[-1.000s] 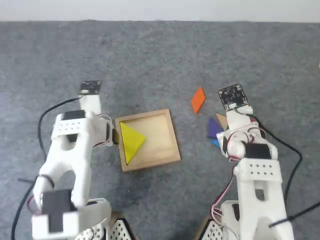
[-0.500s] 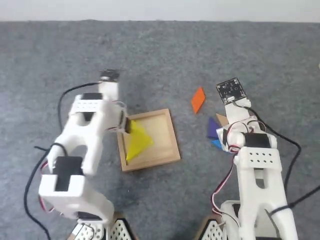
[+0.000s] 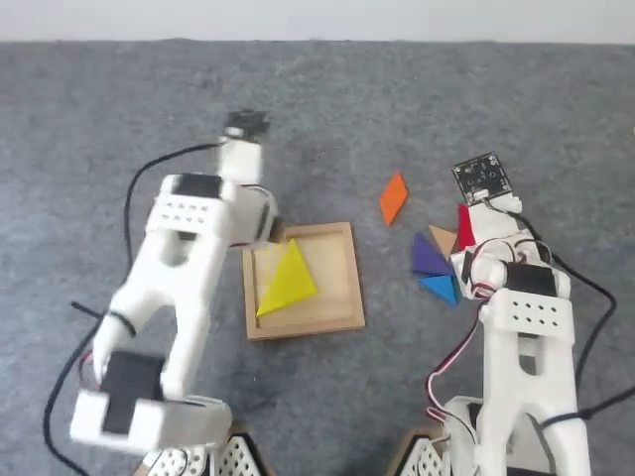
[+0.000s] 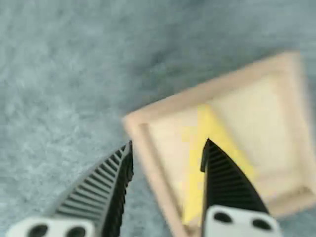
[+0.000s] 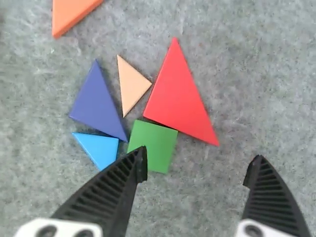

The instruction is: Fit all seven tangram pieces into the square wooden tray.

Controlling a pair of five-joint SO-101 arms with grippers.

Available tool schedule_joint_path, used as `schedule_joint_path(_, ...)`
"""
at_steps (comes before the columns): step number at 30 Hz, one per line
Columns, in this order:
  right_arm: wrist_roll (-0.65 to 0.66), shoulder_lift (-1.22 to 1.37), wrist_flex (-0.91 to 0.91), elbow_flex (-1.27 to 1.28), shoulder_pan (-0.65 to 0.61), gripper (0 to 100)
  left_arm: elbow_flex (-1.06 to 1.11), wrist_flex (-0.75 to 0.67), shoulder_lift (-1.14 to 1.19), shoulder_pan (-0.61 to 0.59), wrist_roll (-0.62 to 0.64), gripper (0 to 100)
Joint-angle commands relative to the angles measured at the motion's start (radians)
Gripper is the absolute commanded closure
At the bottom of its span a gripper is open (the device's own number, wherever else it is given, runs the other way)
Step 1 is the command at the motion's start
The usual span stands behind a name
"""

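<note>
**Grey carpet, tray nudged, one of seven in**

Tray point(image 3: 310, 328) sits near mid-table, a touch further right and less turned than a second ago. Yellow triangle point(image 3: 289, 282) lies flat inside it; over the same second it turns from pointing sideways to pointing at the far rim. Left arm swings from the tray's left side to its far-left corner. Left gripper point(image 4: 168, 145) hangs there with jaws spread, one finger outside the wall over carpet, the other over the yellow triangle. Can't tell if either touches.

Right arm shifts back a bit, uncovering more of the loose cluster. Right gripper point(image 5: 199, 155) hovers over it, jaws wide apart, holding nothing. Beneath it lie the red triangle point(image 5: 180, 96), purple triangle point(image 5: 96, 103), tan triangle point(image 5: 131, 84), blue triangle point(image 5: 98, 148) and green square point(image 5: 153, 145), packed close, some edges touching. Orange piece point(image 3: 394, 198) lies apart, between cluster and tray, on the far side.

Judgement: early stage. Six pieces are still out, and the yellow one looks skewed, not yet seated in a corner.

Carpet point(image 3: 417, 99) is grey and short-piled, covering the whole table. Pale wall point(image 3: 317, 20) runs along the far edge.
</note>
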Motion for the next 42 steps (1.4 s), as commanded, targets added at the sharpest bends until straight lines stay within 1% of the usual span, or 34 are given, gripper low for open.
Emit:
schedule_joint_path(1, 0.008, 0.002, -0.013, -0.051, 0.007, 68.1, 0.044, -0.009, -0.123, 0.149, 0.018, 79)
schedule_joint_path(4, -0.011, 0.002, -0.012, -0.049, 0.007, 68.1, 0.071, -0.080, -0.066, 0.218, 0.034, 79)
schedule_joint_path(9, -0.028, 0.002, -0.012, -0.032, -0.005, 68.1, 0.071, -0.149, 0.121, 0.219, 0.034, 79)
schedule_joint_path(13, -0.028, 0.002, -0.012, -0.026, -0.010, 68.1, 0.099, -0.158, 0.140, 0.144, -0.017, 79)
schedule_joint_path(23, -0.031, 0.002, -0.013, -0.029, -0.010, 68.1, 0.159, -0.152, -0.009, -0.103, -0.190, 80)
schedule_joint_path(26, -0.032, 0.002, -0.013, -0.029, -0.010, 68.1, 0.153, -0.157, -0.018, -0.176, -0.212, 80)
schedule_joint_path(28, -0.032, 0.002, -0.013, -0.029, -0.010, 68.1, 0.137, -0.157, -0.035, -0.219, -0.204, 80)
schedule_joint_path(31, -0.032, 0.002, -0.012, -0.029, -0.002, 68.1, 0.108, -0.155, -0.060, -0.310, -0.114, 79)
schedule_joint_path(33, -0.034, 0.002, -0.012, -0.029, 0.025, 68.1, 0.119, -0.155, -0.052, -0.347, -0.043, 79)
schedule_joint_path(36, -0.034, 0.005, -0.012, -0.071, 0.096, 68.1, 0.137, -0.150, -0.026, -0.347, 0.109, 79)
schedule_joint_path(39, -0.028, 0.071, 0.007, -0.190, 0.137, 68.1, 0.116, -0.118, -0.040, -0.313, 0.233, 78)
schedule_joint_path(42, -0.025, 0.240, 0.074, -0.377, 0.130, 68.1, 0.114, -0.098, -0.068, -0.275, 0.282, 78)
